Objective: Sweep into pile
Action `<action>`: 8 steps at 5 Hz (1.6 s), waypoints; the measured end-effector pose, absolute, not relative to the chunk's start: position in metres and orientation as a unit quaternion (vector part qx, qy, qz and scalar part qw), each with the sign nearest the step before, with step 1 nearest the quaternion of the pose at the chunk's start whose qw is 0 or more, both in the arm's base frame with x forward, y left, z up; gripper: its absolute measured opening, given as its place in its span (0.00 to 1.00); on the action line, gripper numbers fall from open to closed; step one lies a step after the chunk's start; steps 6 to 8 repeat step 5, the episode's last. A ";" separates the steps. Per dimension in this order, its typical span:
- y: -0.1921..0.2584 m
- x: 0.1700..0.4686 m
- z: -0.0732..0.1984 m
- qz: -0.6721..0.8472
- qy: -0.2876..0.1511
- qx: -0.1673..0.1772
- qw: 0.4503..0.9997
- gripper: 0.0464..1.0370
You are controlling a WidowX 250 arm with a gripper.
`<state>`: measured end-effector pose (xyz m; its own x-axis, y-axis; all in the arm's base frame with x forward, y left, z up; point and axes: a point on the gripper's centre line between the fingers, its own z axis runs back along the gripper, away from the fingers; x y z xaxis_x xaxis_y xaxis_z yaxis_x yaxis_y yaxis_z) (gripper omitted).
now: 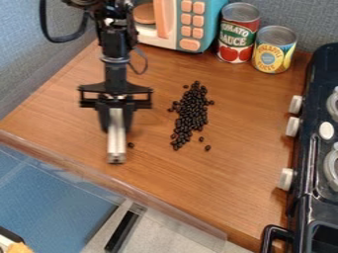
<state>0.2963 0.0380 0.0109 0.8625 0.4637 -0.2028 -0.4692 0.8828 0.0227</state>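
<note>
In the camera view, the pile (191, 112) of small dark beans lies on the wooden counter (244, 143), long and narrow, running from the microwave end toward the counter's front edge. Its beans are packed close through the middle and looser around the rim. Two strays (208, 147) sit just off its lower right end, and a few more lie singly close to its upper end and sides.

Left of the pile, well apart from it, the black gripper (116, 122) hangs down over the counter, its fingers on either side of a pale, silvery bar (117, 142), which it holds. The bar points toward the front edge, away from the microwave. Between it and the pile, a lone bean (131, 145) lies just beside the bar.

Beyond the pile, the toy microwave (176, 27), teal and white with orange buttons, stands partly behind the arm (114, 37). Beyond the pile and to its right are two upright cans: a red and green one (238, 33) nearer the microwave, and a yellow and blue one (274, 49) just beside it.

Well to the right of the pile is the black stove (306, 163), with white knobs (292, 126) along the side that faces the beans.
</note>
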 end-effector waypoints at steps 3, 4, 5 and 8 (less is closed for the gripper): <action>0.004 0.312 0.017 0.232 0.118 -0.048 0.964 0.33; 0.004 0.312 0.019 0.228 0.122 -0.051 0.965 0.33; 0.021 0.311 0.026 0.235 0.113 -0.061 0.963 0.33; 0.021 0.311 0.026 0.235 0.113 -0.061 0.963 0.33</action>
